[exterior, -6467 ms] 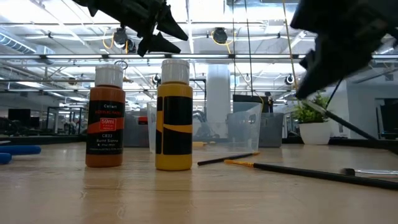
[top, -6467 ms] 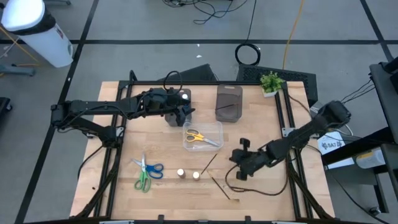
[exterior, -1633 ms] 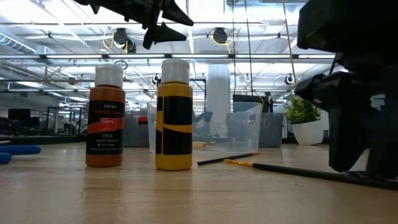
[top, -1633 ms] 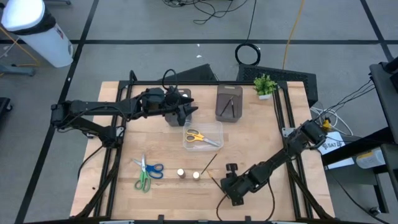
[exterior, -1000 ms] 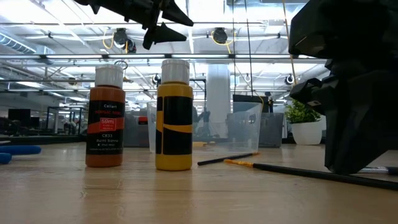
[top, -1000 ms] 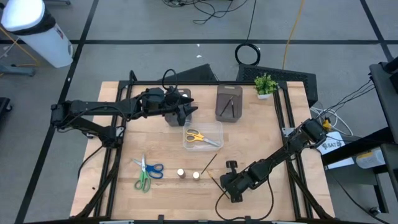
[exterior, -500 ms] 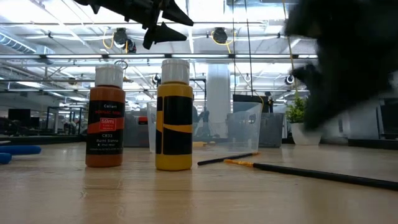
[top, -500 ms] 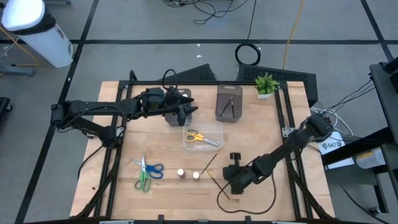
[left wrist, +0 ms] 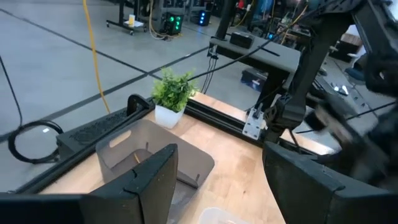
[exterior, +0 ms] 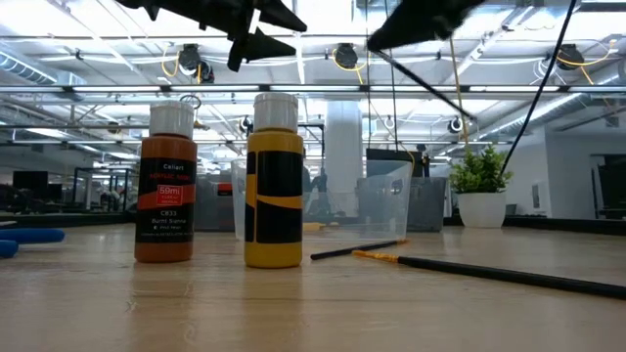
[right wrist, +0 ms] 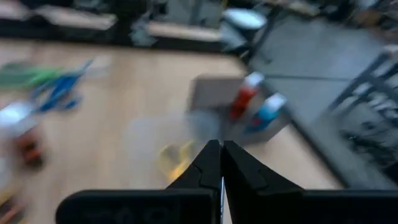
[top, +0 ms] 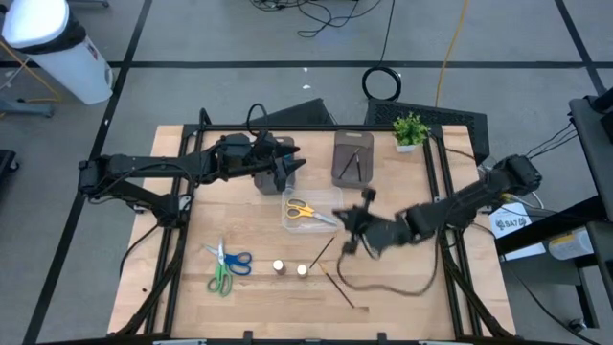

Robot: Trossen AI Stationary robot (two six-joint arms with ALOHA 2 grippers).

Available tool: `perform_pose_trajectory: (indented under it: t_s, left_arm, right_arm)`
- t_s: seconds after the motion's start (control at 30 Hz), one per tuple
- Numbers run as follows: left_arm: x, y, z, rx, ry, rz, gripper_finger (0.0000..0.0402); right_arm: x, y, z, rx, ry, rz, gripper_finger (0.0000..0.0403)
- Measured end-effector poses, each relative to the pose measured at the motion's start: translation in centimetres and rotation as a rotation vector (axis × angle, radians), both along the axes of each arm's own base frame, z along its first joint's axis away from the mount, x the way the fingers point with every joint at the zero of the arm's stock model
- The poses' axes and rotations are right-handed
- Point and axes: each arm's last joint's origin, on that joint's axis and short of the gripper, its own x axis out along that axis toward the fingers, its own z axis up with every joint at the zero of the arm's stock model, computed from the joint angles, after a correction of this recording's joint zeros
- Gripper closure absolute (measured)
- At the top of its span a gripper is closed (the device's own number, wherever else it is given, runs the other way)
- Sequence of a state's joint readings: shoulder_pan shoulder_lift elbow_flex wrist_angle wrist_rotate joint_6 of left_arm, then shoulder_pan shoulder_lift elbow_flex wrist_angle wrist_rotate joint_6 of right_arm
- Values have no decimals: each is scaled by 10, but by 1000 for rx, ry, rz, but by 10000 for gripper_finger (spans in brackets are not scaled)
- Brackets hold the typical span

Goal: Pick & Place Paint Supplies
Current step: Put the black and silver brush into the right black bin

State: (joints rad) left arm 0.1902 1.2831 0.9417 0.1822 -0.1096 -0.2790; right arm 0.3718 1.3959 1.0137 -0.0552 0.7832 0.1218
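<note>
Right tool (top: 347,230): fingers closed on a thin dark brush (exterior: 423,85), lifted above the table (top: 192,297), just beside the clear plastic box (top: 326,196). The box holds yellow-handled scissors (top: 301,210). Left tool (top: 290,169): fingers apart, holding nothing, raised beside the box's far corner. Two paint bottles (top: 279,267) stand in front of the box, with two more brushes (top: 337,287) near them; green and blue scissors (top: 224,264) lie farther from the box.
</note>
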Motion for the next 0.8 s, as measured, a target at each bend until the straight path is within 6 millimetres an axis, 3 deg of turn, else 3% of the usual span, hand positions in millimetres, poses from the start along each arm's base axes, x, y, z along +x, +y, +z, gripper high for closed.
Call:
perform_pose_trajectory:
  t_s: [0.17,0.37,0.6,0.8]
  left_arm:
    - [0,0,0,104,38,-13,158]
    - [-1,0,-4,147,86,-24,158]
    - [-1,0,-6,151,110,-27,158]
    - [-1,0,-6,151,109,-27,158]
  right_arm:
    - [16,-55,14,-54,-58,-65,403]
    - [17,-125,11,-42,-51,-237,403]
    - [-8,-188,-32,112,-106,-327,403]
    - [-35,-209,-65,147,-199,-409,403]
